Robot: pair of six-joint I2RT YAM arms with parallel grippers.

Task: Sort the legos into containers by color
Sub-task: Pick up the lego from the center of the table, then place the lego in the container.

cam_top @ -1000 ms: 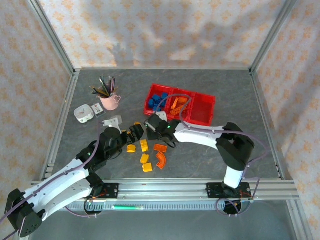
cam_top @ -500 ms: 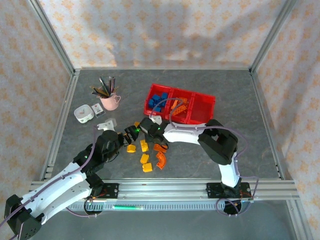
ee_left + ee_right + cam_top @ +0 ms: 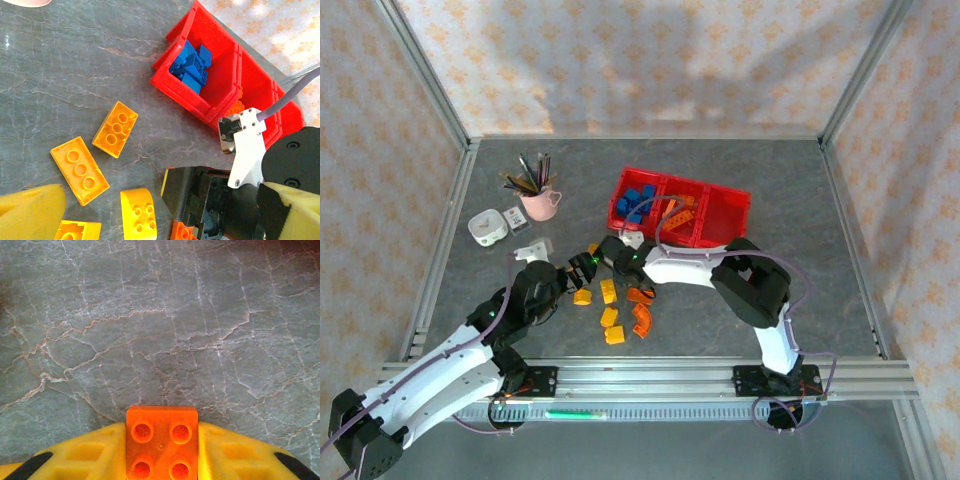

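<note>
My right gripper (image 3: 161, 440) is shut on a small orange four-stud lego (image 3: 161, 442), low over the grey table; from above it sits at the far edge of the loose pile (image 3: 594, 259). My left gripper (image 3: 563, 276) is open just beside it, its yellow fingers (image 3: 30, 212) far apart, nothing held. Yellow legos (image 3: 115, 129) lie below it, and more of them (image 3: 608, 291) lie with orange arches (image 3: 641, 319) in the top view. The red containers (image 3: 732, 238) hold blue legos (image 3: 638, 200) in the left bin and orange ones (image 3: 676, 208) in the middle bin.
A pink cup of pens (image 3: 540, 201) and a small white box (image 3: 487, 227) stand at the back left. Metal frame rails run along the table's edges. Bare grey table (image 3: 790, 190) lies right of the containers.
My right arm has lowered close to the table and its jaws have closed on the orange lego. My left gripper drew back slightly.
</note>
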